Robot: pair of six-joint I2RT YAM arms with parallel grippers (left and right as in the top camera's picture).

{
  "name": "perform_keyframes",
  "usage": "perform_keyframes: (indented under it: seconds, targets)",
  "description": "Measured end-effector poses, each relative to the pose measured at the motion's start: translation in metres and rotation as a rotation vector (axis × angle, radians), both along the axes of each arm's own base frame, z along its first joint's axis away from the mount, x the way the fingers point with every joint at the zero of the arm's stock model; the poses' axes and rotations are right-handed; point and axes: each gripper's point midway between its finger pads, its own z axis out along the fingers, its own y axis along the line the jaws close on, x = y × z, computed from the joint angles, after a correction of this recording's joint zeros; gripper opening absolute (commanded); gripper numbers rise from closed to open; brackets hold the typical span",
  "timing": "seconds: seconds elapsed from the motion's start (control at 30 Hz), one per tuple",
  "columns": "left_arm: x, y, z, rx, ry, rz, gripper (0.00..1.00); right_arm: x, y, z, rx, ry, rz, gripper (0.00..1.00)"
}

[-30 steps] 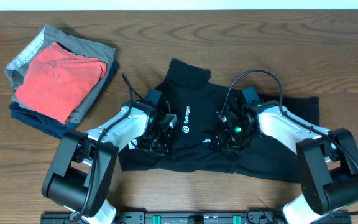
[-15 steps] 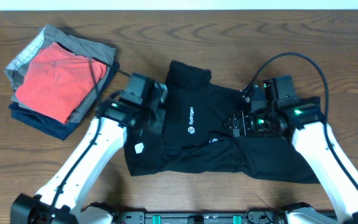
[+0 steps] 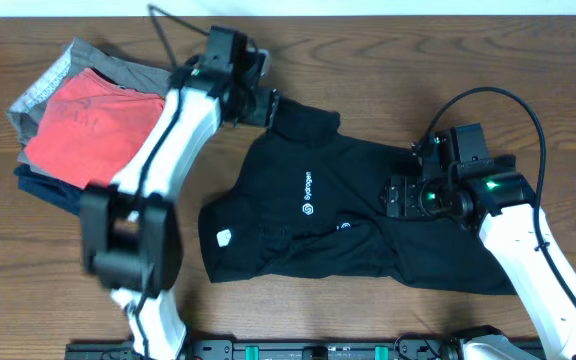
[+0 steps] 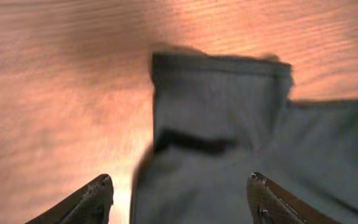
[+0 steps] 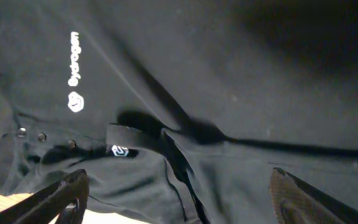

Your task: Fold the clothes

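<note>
The black short-sleeved fabric shirt with white chest logo (image 3: 318, 215) lies spread, partly rumpled, at the centre of the brown wooden bench (image 3: 448, 70), its lower edge near the bottom of the overhead frame. A stack of folded garments with a red one on top (image 3: 93, 125) sits at the upper left, well apart from the shirt. The left tool (image 4: 179, 179) is open, fingers spread wide, over the shirt's hemmed upper end. The right tool (image 5: 179, 175) is also open, holding nothing, over the shirt's right-of-centre area well to the right of the button placket.
</note>
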Motion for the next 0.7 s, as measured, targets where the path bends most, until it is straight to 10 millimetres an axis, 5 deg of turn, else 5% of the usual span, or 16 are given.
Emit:
perform_keyframes:
  seconds: [0.3,0.57,0.67,0.7]
  targets:
    - [0.039,-0.02,-0.073,-0.026,0.025,-0.07,0.71,0.0,-0.012,-0.003,-0.042,0.02,-0.098,0.91]
    - [0.054,-0.03,-0.093,-0.049,-0.017,-0.092,0.7,0.001,-0.015,-0.004,-0.051,0.025,-0.139,0.91]
    - [0.055,-0.035,-0.094,-0.049,-0.022,-0.106,0.44,0.001,-0.015,-0.004,-0.05,0.026,-0.143,0.9]
    - [0.054,-0.038,-0.095,-0.05,-0.019,-0.109,0.21,0.001,-0.016,-0.004,-0.053,0.025,-0.144,0.9]
